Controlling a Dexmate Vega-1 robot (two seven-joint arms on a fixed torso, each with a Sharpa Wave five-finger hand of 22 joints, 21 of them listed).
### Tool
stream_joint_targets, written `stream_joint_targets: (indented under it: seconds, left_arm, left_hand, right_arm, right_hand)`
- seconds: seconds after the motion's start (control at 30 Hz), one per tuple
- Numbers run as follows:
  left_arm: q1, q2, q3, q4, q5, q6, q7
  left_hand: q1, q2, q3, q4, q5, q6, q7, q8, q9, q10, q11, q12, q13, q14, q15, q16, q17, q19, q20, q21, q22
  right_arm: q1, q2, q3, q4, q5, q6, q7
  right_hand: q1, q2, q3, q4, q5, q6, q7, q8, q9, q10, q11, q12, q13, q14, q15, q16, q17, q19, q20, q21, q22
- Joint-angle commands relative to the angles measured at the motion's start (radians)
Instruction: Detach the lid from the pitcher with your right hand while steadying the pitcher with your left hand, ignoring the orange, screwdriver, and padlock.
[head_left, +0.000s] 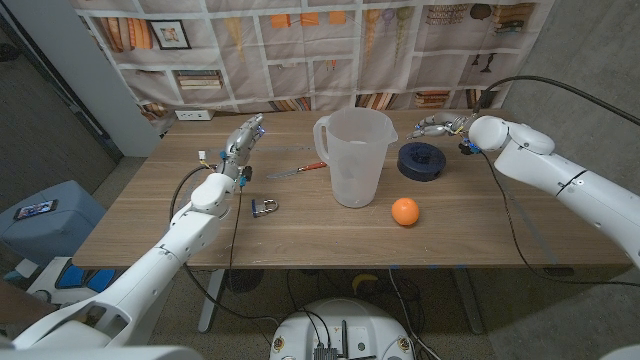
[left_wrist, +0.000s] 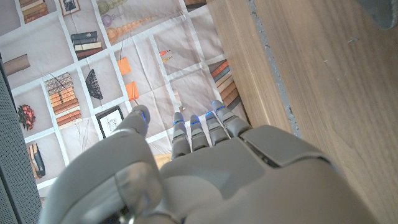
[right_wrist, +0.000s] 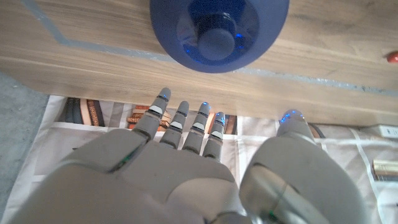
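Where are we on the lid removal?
Looks done: the blue lid lies on the table to the right of the open pitcher, apart from it. In hand: nothing; the left hand and right hand are both open, clear of the pitcher. Left: probably nothing. Orange, screwdriver and padlock sit untouched.

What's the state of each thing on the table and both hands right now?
pitcher: upright, open, lid off
lid: on the table beside the pitcher, knob up
orange: loose on the table
padlock: lying on the table
screwdriver: lying on the table
left hand: open, holds nothing
right hand: open, holds nothing
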Motion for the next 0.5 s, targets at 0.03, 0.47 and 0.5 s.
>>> stream_joint_targets:
  seconds: [0.03, 0.47, 0.5]
  left_arm:
    - [-0.041, -0.026, 0.016, 0.075, 0.011, -0.028, -0.015]
    - [-0.042, -0.023, 0.020, 0.075, 0.013, -0.021, -0.015]
    - [-0.043, -0.025, 0.020, 0.079, 0.010, -0.027, -0.021]
  left_hand:
    - [-0.008, 0.002, 0.009, 0.000, 0.003, -0.004, -0.001, -0.002, 0.000, -0.001, 0.008, 0.000, 0.001, -0.002, -0.001, 0.000, 0.003, 0.004, -0.012, 0.006, 0.001]
    - [-0.015, 0.006, 0.018, 0.001, 0.003, -0.005, 0.001, -0.002, 0.000, -0.004, 0.011, -0.001, 0.001, -0.002, 0.000, 0.002, 0.004, 0.006, -0.010, 0.007, 0.002]
    - [-0.015, 0.007, 0.019, 0.002, 0.003, -0.006, 0.002, -0.002, 0.000, -0.004, 0.011, -0.001, 0.001, -0.002, -0.001, 0.002, 0.004, 0.006, -0.009, 0.007, 0.002]
  right_arm:
    - [-0.062, 0.029, 0.092, 0.058, 0.319, 0.164, -0.204]
    - [-0.133, 0.079, 0.158, 0.107, 0.510, 0.275, -0.325]
    - [-0.140, 0.083, 0.164, 0.106, 0.527, 0.279, -0.332]
  right_hand:
    - [-0.023, 0.009, 0.001, 0.011, -0.002, -0.002, 0.013, -0.008, -0.001, -0.013, 0.003, 0.004, -0.001, -0.012, -0.001, -0.006, 0.000, 0.007, -0.019, 0.008, 0.004]
    - [-0.057, 0.028, -0.006, 0.023, -0.017, 0.012, 0.031, -0.011, -0.006, -0.033, 0.012, 0.006, -0.016, -0.002, 0.004, -0.012, -0.008, 0.032, -0.046, 0.013, 0.004]
    - [-0.060, 0.029, -0.007, 0.024, -0.018, 0.013, 0.031, -0.011, -0.006, -0.040, 0.013, 0.004, -0.017, -0.003, 0.005, -0.013, -0.009, 0.033, -0.048, 0.013, 0.004]
